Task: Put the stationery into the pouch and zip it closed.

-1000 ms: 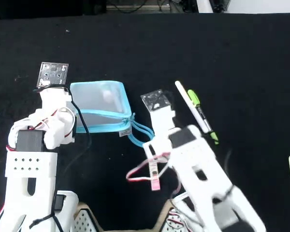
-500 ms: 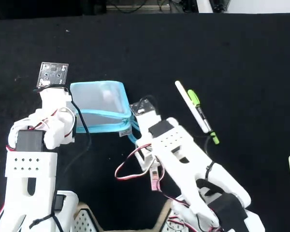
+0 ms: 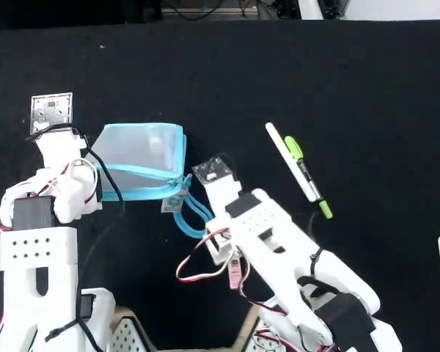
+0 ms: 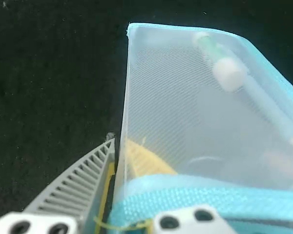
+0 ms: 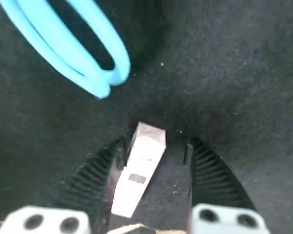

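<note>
While left claw (image 4: 116, 163) clamps zip-band corner of pouch (image 3: 143, 150), right claw (image 5: 155, 146) sits part open, pink-and-white block (image 5: 139, 165) in gap, touching one side only. Blue loop (image 5: 73, 44) just beyond. Pouch centre-left in high view, items inside. Pens (image 3: 297, 167) right of centre on tabletop (image 3: 367, 95).

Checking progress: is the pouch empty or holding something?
Holding something: a white-capped pen shows through the mesh pouch; two markers lie outside it.
</note>
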Controlling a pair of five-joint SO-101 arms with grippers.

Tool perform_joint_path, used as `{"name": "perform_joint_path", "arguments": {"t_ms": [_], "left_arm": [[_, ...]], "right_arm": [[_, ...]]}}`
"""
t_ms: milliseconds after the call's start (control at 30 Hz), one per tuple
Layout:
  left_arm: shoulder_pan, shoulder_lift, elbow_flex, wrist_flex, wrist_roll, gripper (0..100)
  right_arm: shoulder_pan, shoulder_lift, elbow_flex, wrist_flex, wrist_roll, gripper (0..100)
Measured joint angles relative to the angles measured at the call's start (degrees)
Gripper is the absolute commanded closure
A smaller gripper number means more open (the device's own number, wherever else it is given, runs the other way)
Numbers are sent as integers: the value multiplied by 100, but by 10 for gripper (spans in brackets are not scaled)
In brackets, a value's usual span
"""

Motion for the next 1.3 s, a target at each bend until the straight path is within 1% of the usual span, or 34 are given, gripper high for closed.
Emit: {"name": "perform_joint_path", "arguments": {"t_ms": [100, 233, 300, 367, 467, 533, 600, 667, 700, 800, 900, 1067, 1200, 1300], "left_arm": [[0, 0, 0, 0, 0, 970], [0, 0, 0, 0, 0, 970], [0, 0, 0, 0, 0, 970], [0, 0, 0, 0, 0, 970], [0, 0, 0, 0, 0, 970], [0, 0, 0, 0, 18, 970], [0, 0, 0, 0, 35, 970], [0, 0, 0, 0, 35, 970], [0, 0, 0, 0, 35, 970], [0, 0, 0, 0, 44, 970], [0, 0, 0, 0, 44, 970], [0, 0, 0, 0, 44, 970], [0, 0, 0, 0, 44, 970], [0, 0, 0, 0, 44, 970]], "right_arm": [[0, 0, 123, -211, 0, 986], [62, 0, 123, -281, 53, 988], [281, 0, 123, -281, 404, 988], [659, 0, 123, -273, 730, 987], [1495, 0, -132, 44, 1292, 986], [2084, 0, -484, 273, 1881, 986], [2505, 0, -756, 325, 2602, 985], [2690, 0, -818, 325, 3244, 968], [2699, 0, -818, 237, 3411, 942], [2690, 62, -818, -70, 3420, 858], [2716, 185, -826, -176, 3209, 871], [2716, 949, -1143, -123, 3112, 881], [2716, 1749, -2040, 580, 3051, 858], [2716, 2295, -2831, 1222, 2778, 836]]}}
